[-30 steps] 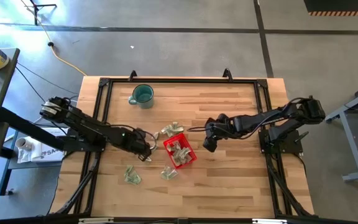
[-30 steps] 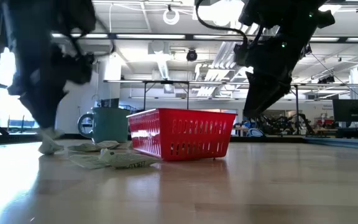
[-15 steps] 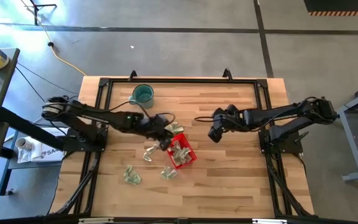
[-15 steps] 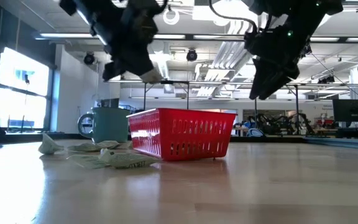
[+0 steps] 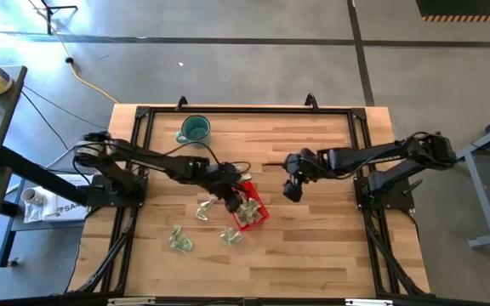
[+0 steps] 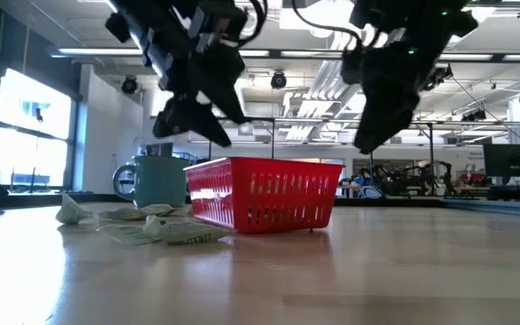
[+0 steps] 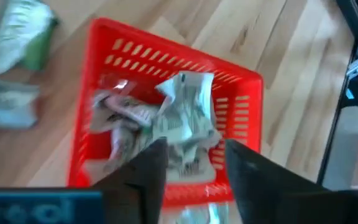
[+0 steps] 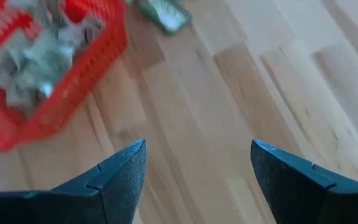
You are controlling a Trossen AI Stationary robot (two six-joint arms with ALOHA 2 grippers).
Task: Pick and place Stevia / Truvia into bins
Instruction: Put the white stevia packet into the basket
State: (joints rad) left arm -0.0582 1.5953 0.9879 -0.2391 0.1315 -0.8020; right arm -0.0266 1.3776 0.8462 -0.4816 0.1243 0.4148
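The left gripper (image 5: pixel 230 199) hangs with parted fingers over the rectangular red plastic bin (image 5: pixel 247 207), whose corners point diagonally, pale crinkled paper sachets (image 7: pixel 182 121) inside; the right gripper (image 5: pixel 292 190) waits beside, fingers apart.

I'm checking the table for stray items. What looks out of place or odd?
Nothing is damaged. Several sachets lie scattered on the table outside the red bin, and a teal mug stands near the far edge.

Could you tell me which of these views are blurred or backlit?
Right wrist view: red bin and sachets smeared by motion. Left wrist view: softly blurred. Low view: both arms dark silhouettes against bright ceiling lights and windows. High view: evenly lit, sharp.
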